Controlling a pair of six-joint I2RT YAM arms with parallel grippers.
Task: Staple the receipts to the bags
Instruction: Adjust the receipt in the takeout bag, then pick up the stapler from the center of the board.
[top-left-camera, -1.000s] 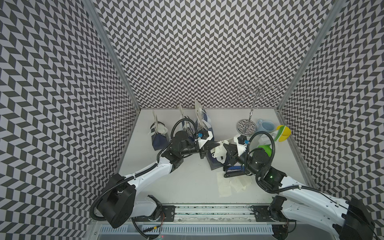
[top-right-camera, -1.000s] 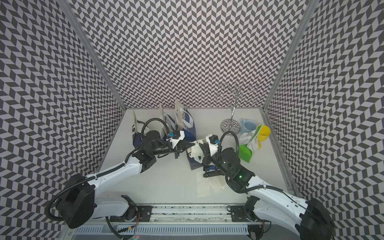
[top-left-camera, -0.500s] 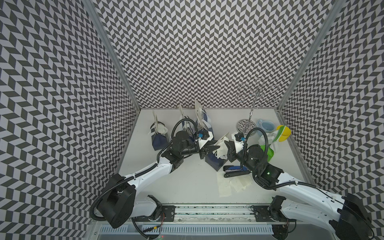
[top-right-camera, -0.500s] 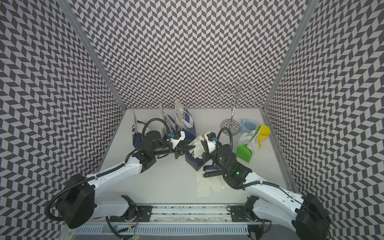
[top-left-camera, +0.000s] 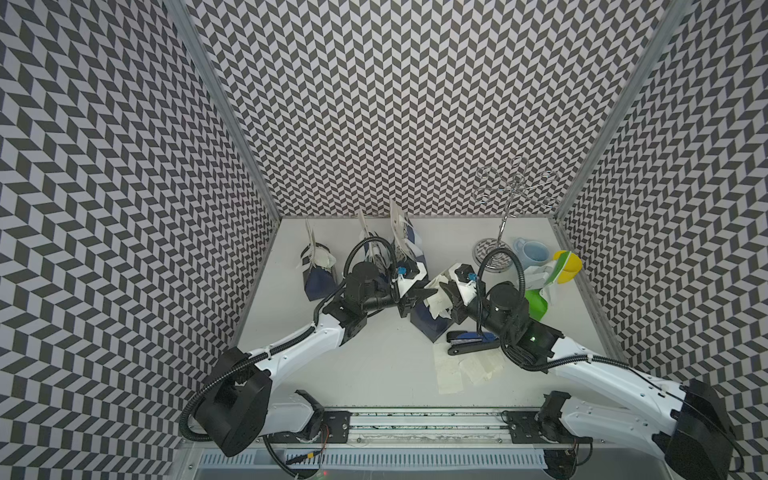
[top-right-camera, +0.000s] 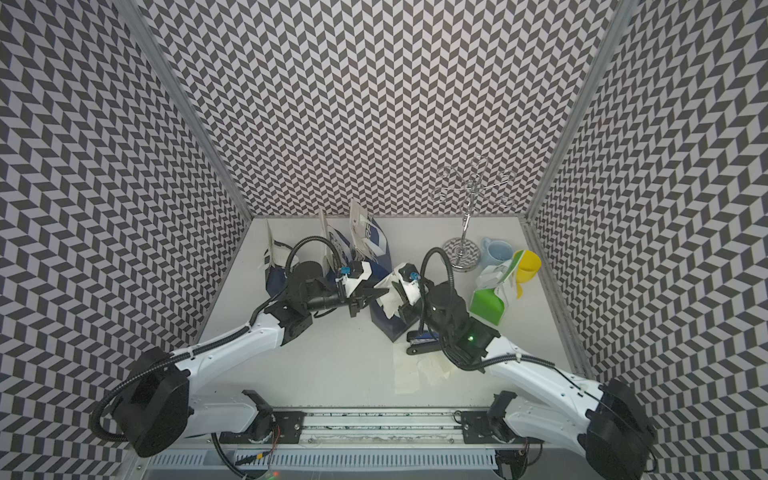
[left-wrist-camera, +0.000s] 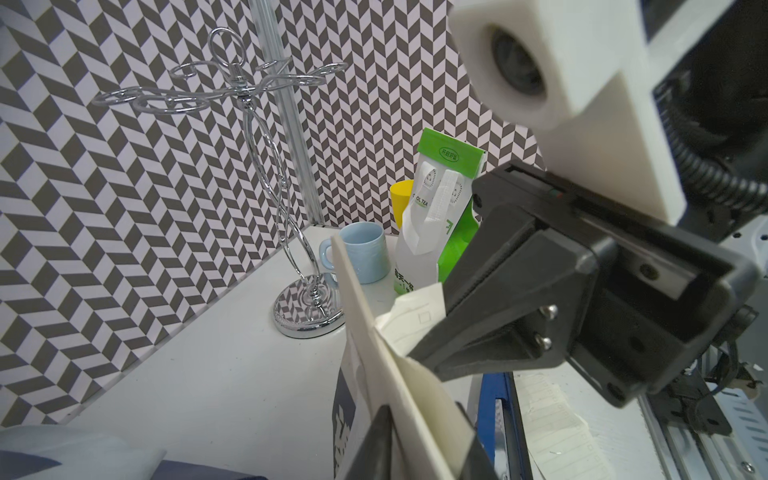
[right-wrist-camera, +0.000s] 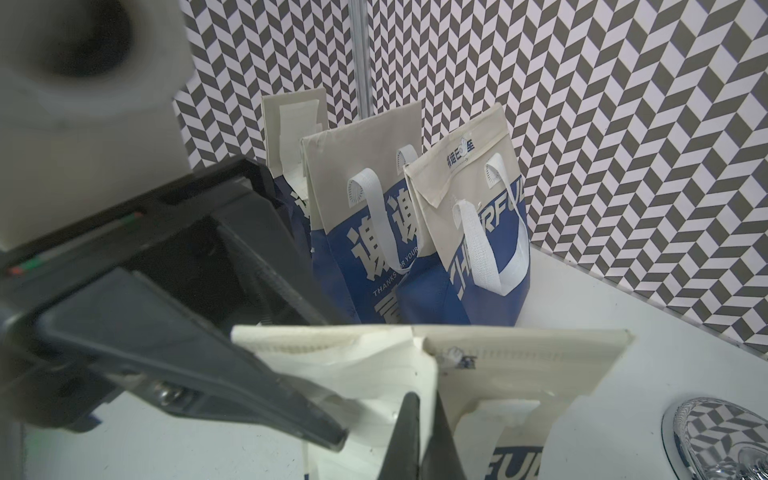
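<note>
A dark blue bag stands mid-table between both arms, its cream top flap turned up. My right gripper is shut on a white receipt laid against that flap; its fingertips pinch the sheet's edge. From the opposite side, my left gripper has its fingers on either side of the same bag's top, paper filling the gap. Loose receipts lie near the front. Three blue bags stand at the back, and a green bag is on the right.
A dark blue stapler lies flat just in front of the held bag, under the right wrist. A chrome mug tree, a pale blue mug and a yellow cup fill the back right corner. Patterned walls close three sides.
My right gripper has shifted only slightly with the receipt, staying next to the left gripper. The left jaws opened and are closing in again around the bag's top.
</note>
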